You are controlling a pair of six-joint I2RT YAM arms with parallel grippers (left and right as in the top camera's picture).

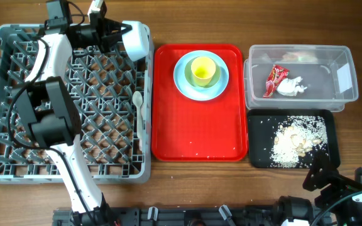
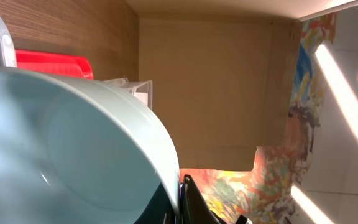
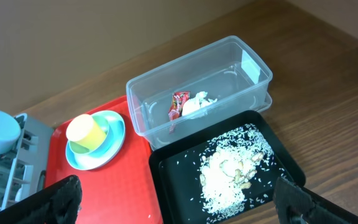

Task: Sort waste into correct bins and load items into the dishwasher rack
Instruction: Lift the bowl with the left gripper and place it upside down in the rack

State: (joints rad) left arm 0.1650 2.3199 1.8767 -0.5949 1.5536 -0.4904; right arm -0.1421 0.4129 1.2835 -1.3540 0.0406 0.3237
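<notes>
Pale blue bowl [image 2: 73, 143], pinched in the left claw [image 1: 114, 31], hangs at the dishwasher rack's [image 1: 5, 94] far right corner; next, probably, lower it inside and let go. Right claw [image 3: 176, 202] gapes wide.

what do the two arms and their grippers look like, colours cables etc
The left arm has white links between bulky black joints, with thin black cables looping alongside. The left gripper is black. The right arm looks black with a pale section, and the right gripper has black, matte, blocky fingers.
</notes>
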